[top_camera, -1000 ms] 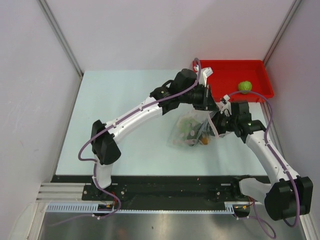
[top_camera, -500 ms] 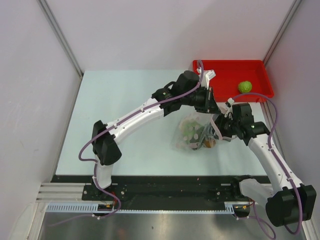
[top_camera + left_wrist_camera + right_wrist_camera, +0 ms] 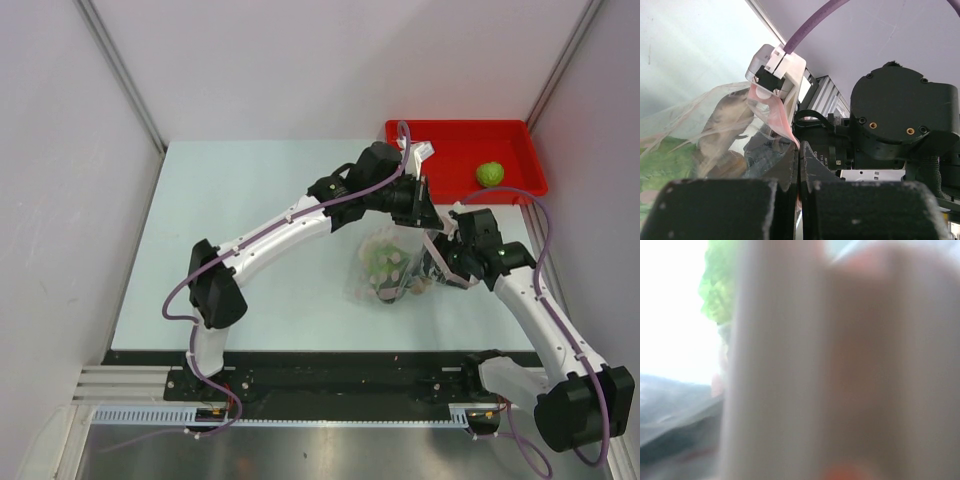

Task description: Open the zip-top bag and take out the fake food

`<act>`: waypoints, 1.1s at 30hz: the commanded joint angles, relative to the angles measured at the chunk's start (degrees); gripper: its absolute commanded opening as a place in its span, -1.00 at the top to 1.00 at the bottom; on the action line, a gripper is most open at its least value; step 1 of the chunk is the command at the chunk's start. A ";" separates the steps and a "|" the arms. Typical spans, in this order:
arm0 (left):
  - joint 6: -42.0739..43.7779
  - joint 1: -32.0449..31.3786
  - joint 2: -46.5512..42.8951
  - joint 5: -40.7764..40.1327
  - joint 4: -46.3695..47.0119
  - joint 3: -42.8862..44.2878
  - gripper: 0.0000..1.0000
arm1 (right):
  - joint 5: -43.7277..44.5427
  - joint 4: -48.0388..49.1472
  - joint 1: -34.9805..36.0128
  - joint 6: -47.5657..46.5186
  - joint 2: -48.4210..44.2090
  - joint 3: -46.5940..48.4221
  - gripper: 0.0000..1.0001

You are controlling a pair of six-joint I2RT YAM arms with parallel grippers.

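Observation:
The clear zip-top bag (image 3: 385, 268) hangs over the table, right of centre. My left gripper (image 3: 422, 218) is shut on its pinkish-red zip strip (image 3: 779, 116) and holds the mouth up; in the left wrist view the left gripper (image 3: 800, 155) has its jaws closed on the plastic. Through the bag I see the grey fish (image 3: 732, 112) and leafy green piece (image 3: 660, 165). My right gripper (image 3: 433, 263) is at the bag's right side, against the mouth; its jaws are hidden. The right wrist view is a blur of plastic, with the leafy piece (image 3: 715, 285) at upper left. The light green fruit (image 3: 489, 173) lies in the red tray.
The red tray (image 3: 455, 126) stands at the back right corner, just behind both grippers. White walls enclose the table on the left, back and right. The right arm's wrist body (image 3: 900, 115) is close in front of the left gripper.
My right gripper has moved right and a little nearer, closer into the bag's mouth. The bag has shifted slightly with it. My left gripper keeps its hold.

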 commanded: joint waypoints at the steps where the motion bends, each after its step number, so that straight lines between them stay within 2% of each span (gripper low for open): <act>1: -0.96 1.38 -1.48 0.26 5.35 4.53 1.00 | 3.08 -3.76 0.45 -0.32 0.94 0.39 -0.46; 6: -0.62 1.29 -2.09 0.17 5.00 4.26 1.00 | 3.09 -1.83 0.46 0.73 2.00 -0.40 -0.21; 11: -0.44 1.29 -2.53 0.17 5.09 3.56 1.00 | 2.56 -0.15 0.72 1.97 3.14 -1.01 -0.12; 14: -0.61 1.29 -2.88 0.26 5.61 2.51 1.00 | 3.70 -0.15 0.81 1.79 2.88 -1.54 0.03; 17: -0.79 1.29 -3.24 0.35 5.96 1.36 1.00 | 3.35 0.29 0.81 2.23 1.30 -1.46 0.42; 19: -0.53 1.29 -3.32 0.00 6.05 0.66 1.00 | 2.82 0.46 0.81 2.84 -0.19 -1.37 0.56; 20: -0.53 1.29 -3.41 -0.01 6.14 0.05 1.00 | 2.74 0.37 0.81 3.63 -0.90 -1.28 0.73; 23: -0.26 1.29 -3.41 -0.18 6.32 -1.36 1.00 | 2.30 0.55 0.63 4.69 -3.97 -0.40 0.99; 33: 0.79 1.20 -3.76 -0.18 6.49 -4.79 1.00 | 1.33 -2.08 -3.32 6.54 -7.75 9.08 1.00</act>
